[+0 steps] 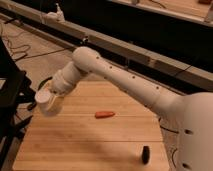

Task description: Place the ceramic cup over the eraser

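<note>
As I watch remotely: gripper [53,94] clamped on ceramic cup [46,104], tilted above table [100,145] left edge | cup contents unclear | eraser [145,154] uncovered, well apart

A wooden table [90,145] filled the foreground, with a long ledge [170,67] running across the floor behind it. The robot arm [120,80] reached from the right, over the table's far half, to its left side. There the gripper [55,94] carried the ceramic cup [46,101], tilted, above the table's left edge. A carrot-like stick [104,114] lay near the table's middle, to the right of the cup, and the eraser [145,154] sat well apart from both, near the front right edge, just beside the robot's body [197,130].
</note>
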Controlling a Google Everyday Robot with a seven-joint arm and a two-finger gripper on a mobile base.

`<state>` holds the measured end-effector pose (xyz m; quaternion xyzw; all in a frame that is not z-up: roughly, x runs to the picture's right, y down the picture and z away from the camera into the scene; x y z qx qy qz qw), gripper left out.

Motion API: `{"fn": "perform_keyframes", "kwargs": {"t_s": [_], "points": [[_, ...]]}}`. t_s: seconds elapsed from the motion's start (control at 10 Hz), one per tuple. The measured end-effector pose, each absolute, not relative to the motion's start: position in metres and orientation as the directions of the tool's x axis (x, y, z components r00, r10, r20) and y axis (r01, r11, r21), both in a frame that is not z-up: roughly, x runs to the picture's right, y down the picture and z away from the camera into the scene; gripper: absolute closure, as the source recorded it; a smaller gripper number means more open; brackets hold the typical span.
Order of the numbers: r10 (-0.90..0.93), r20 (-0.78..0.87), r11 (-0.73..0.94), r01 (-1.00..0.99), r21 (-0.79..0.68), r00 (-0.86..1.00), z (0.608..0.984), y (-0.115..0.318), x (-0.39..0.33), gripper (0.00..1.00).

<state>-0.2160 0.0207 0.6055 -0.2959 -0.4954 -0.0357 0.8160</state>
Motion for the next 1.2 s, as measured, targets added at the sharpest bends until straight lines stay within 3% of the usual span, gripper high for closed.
{"fn": "perform_keyframes", "kwargs": {"t_s": [1.0, 1.2], "points": [[0.263, 0.819, 0.842, 0.292, -0.453, 0.510, 0.603, 0.008, -0.190, 1.00], [0.306, 0.782, 0.857, 0.201, -0.475, 0.544, 0.611, 0.002, -0.154, 1.00]]}}
